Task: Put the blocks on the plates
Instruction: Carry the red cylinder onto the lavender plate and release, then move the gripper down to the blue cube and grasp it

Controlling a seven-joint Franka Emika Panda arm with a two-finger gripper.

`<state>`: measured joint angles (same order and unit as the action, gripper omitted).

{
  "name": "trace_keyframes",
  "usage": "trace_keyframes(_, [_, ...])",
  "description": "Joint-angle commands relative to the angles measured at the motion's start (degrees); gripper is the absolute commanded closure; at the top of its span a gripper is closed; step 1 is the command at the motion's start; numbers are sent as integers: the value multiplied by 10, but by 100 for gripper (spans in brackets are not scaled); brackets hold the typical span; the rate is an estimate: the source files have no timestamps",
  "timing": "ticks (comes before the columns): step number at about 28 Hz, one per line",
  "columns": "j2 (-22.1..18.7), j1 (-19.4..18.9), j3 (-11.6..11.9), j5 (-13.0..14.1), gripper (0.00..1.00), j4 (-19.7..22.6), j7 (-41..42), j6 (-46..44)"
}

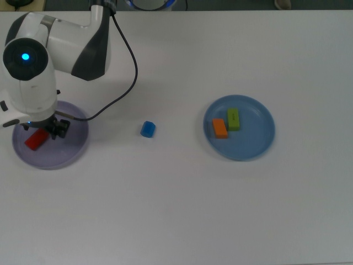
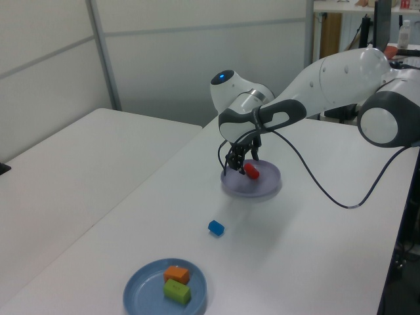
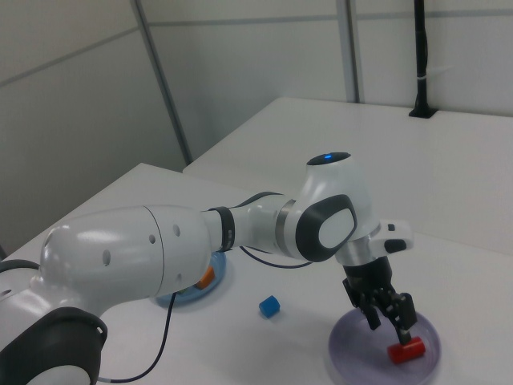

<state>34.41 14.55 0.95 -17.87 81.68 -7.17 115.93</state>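
Observation:
The red block (image 1: pixel 36 139) (image 2: pixel 251 171) (image 3: pixel 405 350) lies on the lavender plate (image 1: pixel 58 157) (image 2: pixel 266 188) (image 3: pixel 353 358) at the top view's left. My gripper (image 1: pixel 55 130) (image 2: pixel 240 159) (image 3: pixel 389 315) hovers open just above the plate, beside the red block and off it. The blue block (image 1: pixel 147 129) (image 2: pixel 216 228) (image 3: pixel 269 306) rests on the table between the two plates. The orange block (image 1: pixel 220 128) (image 2: pixel 176 273) and the green block (image 1: pixel 234 118) (image 2: pixel 177 291) lie side by side on the blue plate (image 1: pixel 259 113) (image 2: pixel 141 289).
The arm reaches in from the top view's upper left, and its black cable (image 1: pixel 129 66) loops over the table toward the lavender plate. In the right view the arm hides most of the blue plate (image 3: pixel 186 298).

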Motion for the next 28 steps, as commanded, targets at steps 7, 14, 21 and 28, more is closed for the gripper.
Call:
trace_keyframes(7, [-25,-35,-5,2,0,8,-5,6])
trace_keyframes(14, [-36,-108,-5,33,0,11,-57,-27])
trace_keyframes(21, [-34,-169,-5,44,0,21,-89,-74])
trace_keyframes(28, [-29,-212,-5,43,0,51,-149,-84])
